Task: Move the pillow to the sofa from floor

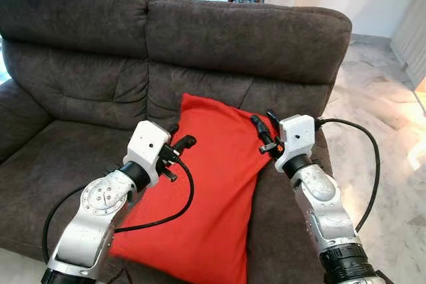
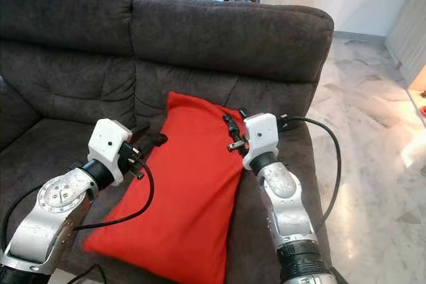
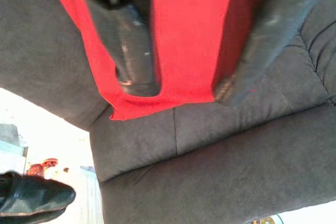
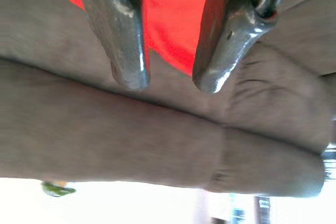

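The red pillow (image 1: 206, 191) lies on the seat of the grey sofa (image 1: 246, 38), with its upper corner leaning on the backrest and its lower end lying near the front edge of the seat. The left end effector (image 1: 178, 154) is at the pillow's one side edge and the right end effector (image 1: 261, 132) at the other, so the pillow is between them. In the wrist views both have their fingers apart with a moderate gap, and I see no cloth pinched between them, so I judge that the pillow is not held now.

To do this step well, I think both arms should go back straight and slowly, so that no finger catches the cloth and pulls the pillow toward the floor.

The head views show the whole pillow and both arms, but not the finger gaps clearly. The left wrist view shows the left fingers (image 3: 131, 51) over the red cloth, and the right wrist view shows the right fingers (image 4: 118, 30) mostly over the grey sofa cloth.
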Controlling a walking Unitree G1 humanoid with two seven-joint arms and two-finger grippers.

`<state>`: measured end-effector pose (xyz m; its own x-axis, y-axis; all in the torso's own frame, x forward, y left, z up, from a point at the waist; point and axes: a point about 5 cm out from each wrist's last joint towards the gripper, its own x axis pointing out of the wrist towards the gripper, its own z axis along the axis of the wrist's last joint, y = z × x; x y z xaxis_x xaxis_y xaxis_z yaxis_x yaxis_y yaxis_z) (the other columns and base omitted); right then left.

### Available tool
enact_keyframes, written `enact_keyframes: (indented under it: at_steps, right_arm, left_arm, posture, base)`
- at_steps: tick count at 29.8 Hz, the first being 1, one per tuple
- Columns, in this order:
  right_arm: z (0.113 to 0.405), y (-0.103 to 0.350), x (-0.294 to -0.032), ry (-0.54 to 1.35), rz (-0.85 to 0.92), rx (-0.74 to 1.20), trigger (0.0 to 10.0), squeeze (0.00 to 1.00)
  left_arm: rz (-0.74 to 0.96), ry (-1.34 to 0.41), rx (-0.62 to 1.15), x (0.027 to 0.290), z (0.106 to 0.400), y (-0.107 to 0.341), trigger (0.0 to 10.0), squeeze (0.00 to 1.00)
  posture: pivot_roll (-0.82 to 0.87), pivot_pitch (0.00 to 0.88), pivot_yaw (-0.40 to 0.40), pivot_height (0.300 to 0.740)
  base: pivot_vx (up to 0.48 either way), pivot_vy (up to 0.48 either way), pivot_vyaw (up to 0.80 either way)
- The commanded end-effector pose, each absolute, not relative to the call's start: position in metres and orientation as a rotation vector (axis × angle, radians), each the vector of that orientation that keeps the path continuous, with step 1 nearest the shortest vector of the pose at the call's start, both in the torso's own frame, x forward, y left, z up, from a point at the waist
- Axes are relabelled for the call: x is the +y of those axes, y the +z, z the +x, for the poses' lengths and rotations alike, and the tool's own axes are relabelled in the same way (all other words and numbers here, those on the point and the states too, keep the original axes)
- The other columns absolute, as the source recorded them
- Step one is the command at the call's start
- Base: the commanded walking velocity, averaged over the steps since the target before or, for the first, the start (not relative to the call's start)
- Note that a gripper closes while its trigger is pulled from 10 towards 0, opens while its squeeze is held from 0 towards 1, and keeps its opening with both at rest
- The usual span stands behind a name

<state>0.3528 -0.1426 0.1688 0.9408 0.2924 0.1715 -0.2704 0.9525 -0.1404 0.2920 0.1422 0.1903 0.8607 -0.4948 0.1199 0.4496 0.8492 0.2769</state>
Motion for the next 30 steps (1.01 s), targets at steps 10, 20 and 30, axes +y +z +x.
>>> enact_keyframes:
  at_steps: [10, 20, 30]
  right_arm:
    - [0.282, 0.027, -0.263, -0.289, 0.013, 0.348, 10.0, 0.00]
    - [0.172, -0.052, -0.298, -0.515, -0.014, 0.761, 10.0, 0.00]
    - [0.135, -0.078, -0.282, -0.510, 0.056, 0.886, 10.0, 0.00]
  left_arm:
    - [0.248, -0.245, 0.299, 0.211, 0.271, 0.052, 10.0, 0.00]
    - [0.300, -0.165, 0.542, 0.234, 0.233, -0.013, 10.0, 0.00]
    - [0.266, -0.128, 0.736, 0.231, 0.202, -0.055, 10.0, 0.00]
  posture:
    - [0.01, 0.063, 0.022, 0.740]
    - [-0.01, 0.000, 0.060, 0.740]
    - [-0.05, 0.000, 0.072, 0.740]
  base:
    - [0.000, 0.000, 0.00]
    - [0.000, 0.000, 0.00]
    - [0.000, 0.000, 0.00]
